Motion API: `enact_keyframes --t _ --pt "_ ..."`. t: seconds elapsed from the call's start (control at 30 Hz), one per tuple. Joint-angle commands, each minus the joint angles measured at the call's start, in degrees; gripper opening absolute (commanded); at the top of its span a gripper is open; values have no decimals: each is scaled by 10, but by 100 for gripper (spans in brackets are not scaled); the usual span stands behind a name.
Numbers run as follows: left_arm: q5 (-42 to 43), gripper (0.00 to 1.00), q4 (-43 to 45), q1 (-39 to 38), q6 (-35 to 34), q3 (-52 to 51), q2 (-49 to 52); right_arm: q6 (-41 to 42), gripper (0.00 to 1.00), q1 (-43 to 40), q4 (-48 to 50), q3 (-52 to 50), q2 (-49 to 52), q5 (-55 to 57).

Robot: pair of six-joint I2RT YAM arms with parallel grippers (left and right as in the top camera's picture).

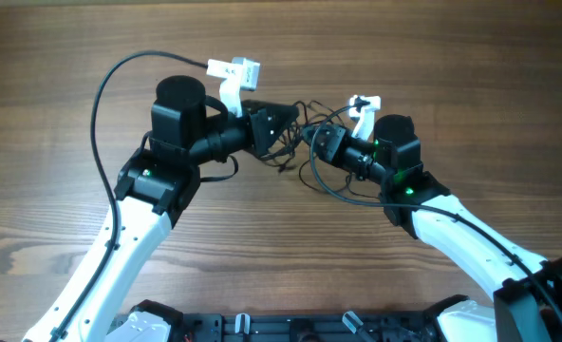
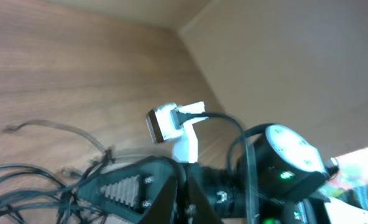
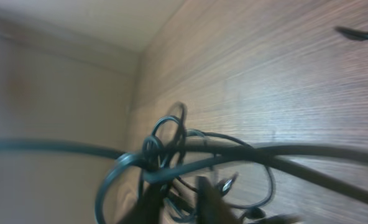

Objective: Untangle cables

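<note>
The cables (image 1: 302, 142) are shown as a loose black tangle in the air above the wooden table (image 1: 452, 76), near its middle, held up between the two grippers. The left gripper (image 1: 283, 123) is met at the tangle's left edge, the right gripper (image 1: 314, 141) at its right edge. The left is closed, the right still slightly open. Whether a cord is pinched by either cannot be told, as the fingertips are hidden among the cords from overhead.

A thick black arm cable (image 1: 101, 104) is arched to the left, well apart from the tangle.

In the left wrist view, the closed fingers (image 2: 125, 186) are seen with cords (image 2: 41, 180) spread beside them, and the right arm's white camera (image 2: 171, 123) blocks the space ahead. In the blurred right wrist view, looped cords (image 3: 165, 149) are crowded directly before the gripper (image 3: 178, 199).
</note>
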Motion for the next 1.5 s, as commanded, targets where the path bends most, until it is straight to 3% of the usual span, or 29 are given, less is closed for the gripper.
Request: enact_keyframes --t 0.0,0.13,0.23,0.3,0.33,0.37,0.4,0.43,0.47,0.5,0.53,0.57,0.6,0.73,0.83,0.87,1.03,1.1,1.17,1.27,1.33,1.47 --pt "76 4 65 26 4 11 -30 -7 4 -47 -74 2 -1 108" --pt "77 4 38 158 -15 11 -94 -83 4 -216 -214 2 -1 104" --pt "77 4 39 223 -29 11 -122 -136 4 -330 -243 2 -1 63" --pt "77 4 38 215 -46 11 -119 -200 5 -362 -201 2 -1 -88" --pt "77 4 40 198 -47 11 -113 -232 13 -360 -180 2 -1 -158" --pt "69 4 50 178 -51 11 -106 -261 38 -353 -162 2 -1 -221" --pt "-12 4 37 156 -16 11 -96 -281 61 -342 -154 2 -1 -258" --pt "-90 4 36 139 -99 11 -82 -285 72 -333 -153 2 -1 -265" --pt "-59 4 71 129 -174 11 -74 -285 80 -325 -154 2 -1 -265" --pt "1 4 144 98 -165 11 -58 -285 86 -315 -157 2 -1 -273" --pt "-10 4 161 68 -113 11 -47 -284 87 -304 -154 2 -1 -278" --pt "-139 4 108 38 -126 11 -34 -287 90 -283 -142 2 -1 -288" --pt "-162 4 102 27 -190 11 -26 -306 90 -260 -126 2 -1 -322" --pt "-216 4 103 16 -273 11 -24 -294 90 -170 -48 2 -1 -345" --pt "-319 4 77 2 -354 11 -24 -115 88 -97 5 2 -1 -253" --pt "-353 4 68 -2 -367 11 -24 -95 99 -84 4 2 -1 -227" --pt "-477 4 59 -13 -387 11 -24 -87 100 -55 41 2 -1 -235" --pt "-486 4 62 -13 -391 11 -24 -73 100 -15 43 2 -1 -191" --pt "-490 4 63 -17 -405 11 -24 -56 98 48 43 2 -1 -74" --pt "-489 4 64 -38 -404 11 -24 14 77 125 44 2 -1 173" --pt "-489 4 64 -55 -404 11 -26 66 52 145 52 2 0 263" --pt "-489 4 64 -75 -401 11 -39 61 51 145 116 2 35 265"
